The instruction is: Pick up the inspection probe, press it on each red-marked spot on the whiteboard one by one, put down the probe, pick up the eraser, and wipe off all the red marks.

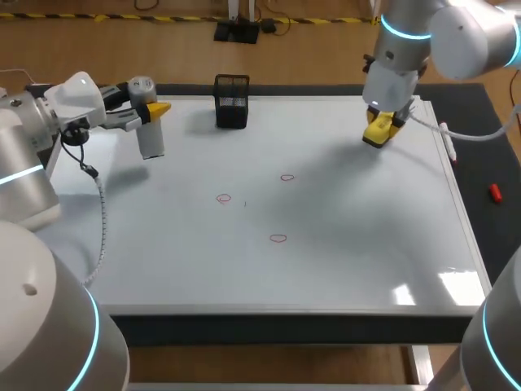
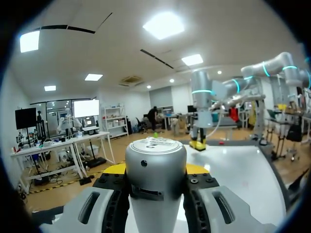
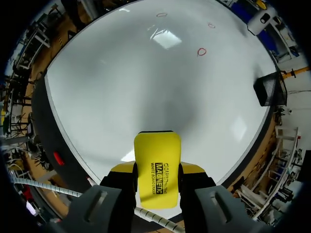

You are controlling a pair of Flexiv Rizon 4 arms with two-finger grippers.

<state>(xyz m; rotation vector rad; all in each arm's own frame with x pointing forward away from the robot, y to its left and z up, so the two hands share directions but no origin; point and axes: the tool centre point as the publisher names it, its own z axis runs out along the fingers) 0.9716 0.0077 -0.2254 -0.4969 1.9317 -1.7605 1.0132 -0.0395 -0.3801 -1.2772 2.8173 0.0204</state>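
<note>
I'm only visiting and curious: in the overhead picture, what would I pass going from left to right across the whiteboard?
Left gripper holding the probe → black mesh basket → right gripper holding the yellow eraser → marker pen at the board's right edge.

Left wrist view: the inspection probe [image 2: 155,160] covers most of the left gripper [image 2: 155,171]. You see only slivers of the yellow tips on either side of it, and the probe's lower end is cut off by the frame.

Right wrist view: the eraser [image 3: 157,167] masks the tips of the right gripper [image 3: 157,171] likewise. Its wiping face is not visible.

Head view: at 2 o'clock on the whiteboard [image 1: 342,269], the wrist housing hides the right gripper's fingers and the eraser's upper part. The red marks [image 1: 278,238] near the centre are small, but you can tell their oval outlines. The contents of the black mesh holder [image 1: 231,102] at 11 o'clock cannot be told. The small red object [image 1: 494,192] off the board at 3 o'clock is too small to identify.
</note>
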